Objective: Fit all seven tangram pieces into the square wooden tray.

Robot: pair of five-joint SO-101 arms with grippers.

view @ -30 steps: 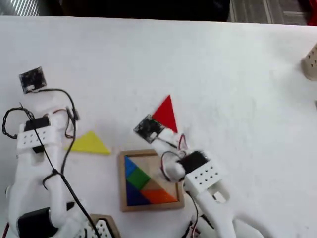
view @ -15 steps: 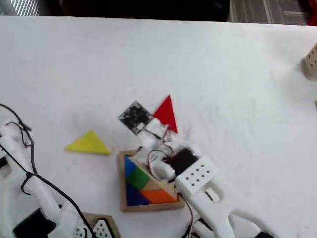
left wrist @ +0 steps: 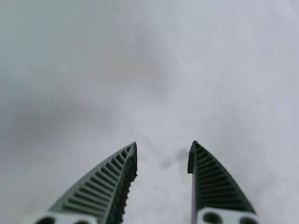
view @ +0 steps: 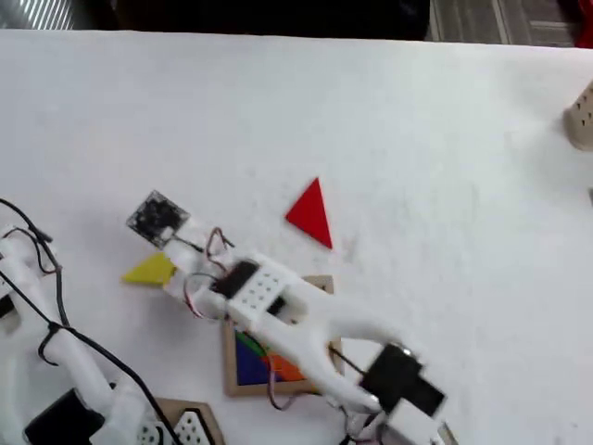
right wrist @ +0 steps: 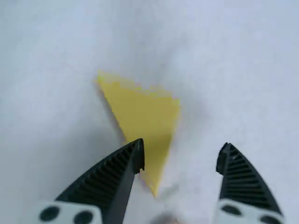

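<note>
the square wooden tray [view: 226,363] sits close to the near edge of the white table [view: 417,111], a little toward its left side. inside it a blue piece [view: 246,367] and an orange piece [view: 283,370] show at the tray's near side, with a sliver of green just above the blue; the rest of the tray's inside is hidden under the right arm [view: 306,320], which lies slantwise across it from the near edge toward the left edge.

the yellow triangle [view: 148,270] lies flat on the table, just off the tray's far left corner toward the left edge, partly covered by the arm's wrist. in the right wrist view the right gripper [right wrist: 182,156] hangs over the yellow triangle [right wrist: 142,112] with its fingers spread wide, one fingertip over the triangle's narrow corner and the other over bare table; it pinches nothing.

the red triangle [view: 310,213] lies by itself beyond the tray's far right corner, apart from both tray and arm.

the left gripper [left wrist: 162,149] is also spread, holding nothing, above plain white table. the left arm [view: 56,371] stands at the near left corner.
</note>
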